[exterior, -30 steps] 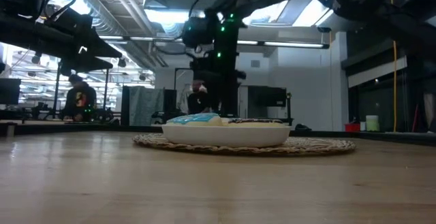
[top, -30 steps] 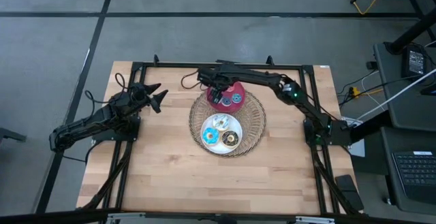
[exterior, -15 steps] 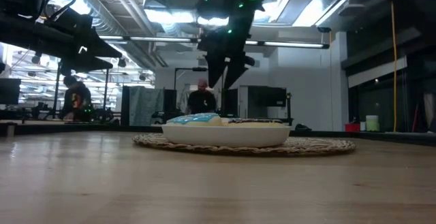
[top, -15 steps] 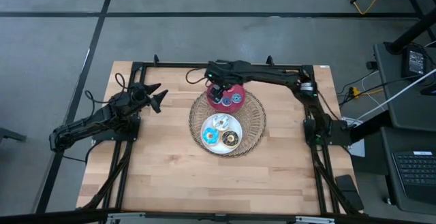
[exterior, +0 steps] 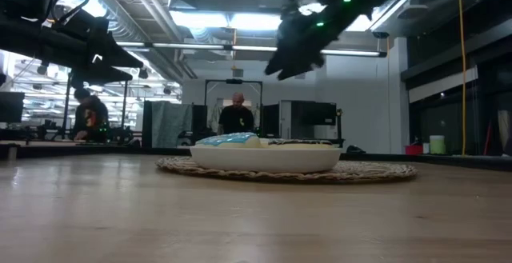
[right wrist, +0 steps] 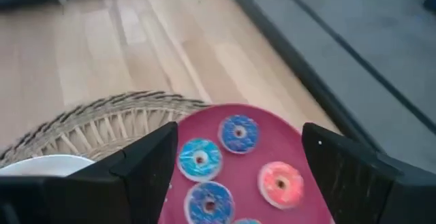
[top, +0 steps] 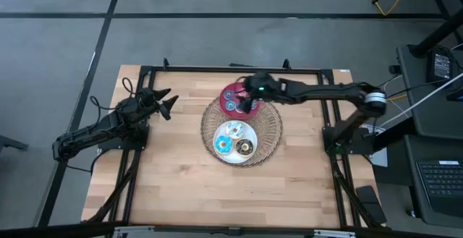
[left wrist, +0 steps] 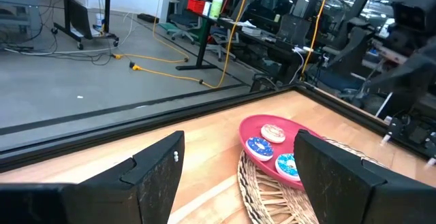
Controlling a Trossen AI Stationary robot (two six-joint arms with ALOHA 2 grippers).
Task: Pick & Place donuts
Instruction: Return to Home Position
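Note:
A red plate [top: 233, 93] sits on the far edge of a round wicker tray [top: 269, 126] and carries several small donuts: in the right wrist view four blue ones [right wrist: 199, 159] and a pink one [right wrist: 281, 182]. A white plate [top: 234, 156] in the tray's middle holds a white-sprinkled donut [top: 233, 129], a blue one [top: 223, 145] and a dark brown one [top: 245, 148]. My right gripper [top: 244, 102] hovers open well above the red plate [right wrist: 300, 149], holding nothing. My left gripper [top: 168, 102] waits open at the table's left side, pointing toward the tray.
A black frame [top: 231, 69] runs along the table's far, left and right edges. The low view shows the white plate [exterior: 264, 157] on the tray [exterior: 368, 170], my right gripper [exterior: 292, 51] high above, and people standing in the room behind. Bare wood lies near the tray's front.
My right gripper has risen from low over the red plate's far-left part to well above it, and has shifted toward the table's right. Its arm has swung out to the right and the wrist has turned. The donuts and plates have stayed in place.

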